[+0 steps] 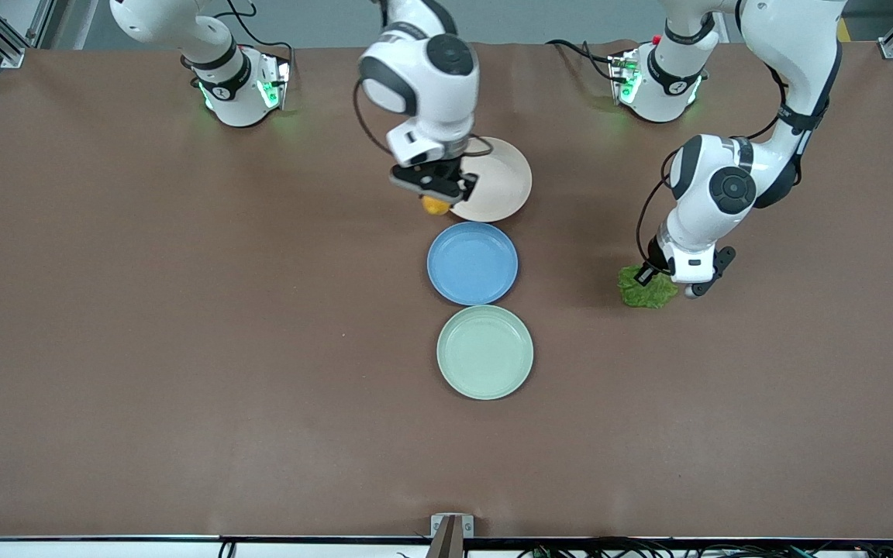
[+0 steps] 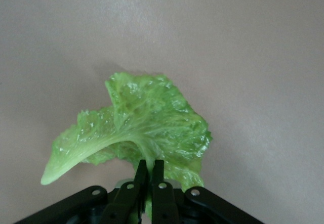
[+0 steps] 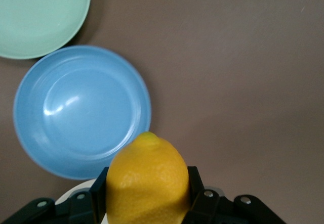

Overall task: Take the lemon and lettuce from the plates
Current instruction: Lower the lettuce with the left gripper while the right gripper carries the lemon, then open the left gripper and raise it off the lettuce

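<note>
My right gripper [image 1: 437,195] is shut on the yellow-orange lemon [image 1: 436,205] and holds it in the air over the rim of the beige-pink plate [image 1: 501,182]; the lemon fills the jaws in the right wrist view [image 3: 148,181]. My left gripper [image 1: 667,280] is shut on the crinkled green lettuce [image 1: 646,287] and holds it over bare table toward the left arm's end; the leaf hangs from the jaws in the left wrist view [image 2: 139,133]. The pale mint green plate [image 1: 485,353] lies empty, nearest the front camera.
An empty blue plate [image 1: 472,263] lies between the beige-pink and mint green plates, also in the right wrist view [image 3: 81,110]. The brown table [image 1: 183,349] stretches wide on both sides of the row of plates.
</note>
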{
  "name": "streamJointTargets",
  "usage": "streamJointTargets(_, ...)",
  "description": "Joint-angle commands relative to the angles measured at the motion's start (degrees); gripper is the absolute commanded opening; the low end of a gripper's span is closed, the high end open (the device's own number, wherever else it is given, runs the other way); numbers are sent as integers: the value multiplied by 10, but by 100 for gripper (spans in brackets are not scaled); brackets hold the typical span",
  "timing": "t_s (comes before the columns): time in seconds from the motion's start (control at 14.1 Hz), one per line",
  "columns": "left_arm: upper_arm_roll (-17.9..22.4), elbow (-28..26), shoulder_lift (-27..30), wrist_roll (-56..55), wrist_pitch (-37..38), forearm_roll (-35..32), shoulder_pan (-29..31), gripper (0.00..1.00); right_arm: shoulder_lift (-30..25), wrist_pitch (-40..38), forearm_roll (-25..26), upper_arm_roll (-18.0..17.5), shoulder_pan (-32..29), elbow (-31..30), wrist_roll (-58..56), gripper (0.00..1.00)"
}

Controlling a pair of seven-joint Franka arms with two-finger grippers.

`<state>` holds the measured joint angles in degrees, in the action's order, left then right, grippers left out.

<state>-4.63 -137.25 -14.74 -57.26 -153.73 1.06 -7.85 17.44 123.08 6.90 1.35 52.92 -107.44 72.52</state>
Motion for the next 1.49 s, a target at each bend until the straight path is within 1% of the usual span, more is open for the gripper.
streamJointTargets(0.0,-3,-4,-18,20,-37,-14,14,6,-73,13,-14,-11,-81,-95,-126,0)
streamJointTargets(0.14,-3,-3,-30,24,-51,-14,15,7,-93,13,-33,-10,-160,-127,-250,0)
streamJointTargets(0.28,-3,-2,-32,25,-51,-14,15,12,-93,14,-40,-10,-233,-134,-350,0)
streamJointTargets(0.36,-3,1,-31,25,-51,-14,16,24,-92,15,-46,-10,-265,-134,-403,0)
streamJointTargets(0.5,-3,9,-27,23,-51,-14,17,68,-91,15,-56,-10,-335,-134,-508,0)
streamJointTargets(0.64,-3,25,-24,15,-51,-14,18,93,-92,13,-56,-9,-382,-141,-570,1)
streamJointTargets(0.71,-4,34,-23,15,-51,-15,19,100,-92,16,-56,-9,-403,-150,-589,1)
streamJointTargets(0.92,-4,70,-20,19,-46,-15,19,100,-92,56,-56,-9,-447,-189,-644,1)
streamJointTargets(0.99,-4,74,-19,32,-45,-15,20,99,-90,67,-56,-9,-461,-199,-664,1)
streamJointTargets(1.14,-4,82,-11,122,-36,-15,20,99,-84,95,-56,-9,-494,-213,-705,1)
streamJointTargets(1.21,-4,92,-8,161,-16,-15,19,99,-82,109,-57,-10,-502,-220,-718,1)
streamJointTargets(1.42,-1,142,1,306,95,-15,20,99,-58,170,-85,-11,-506,-250,-734,1)
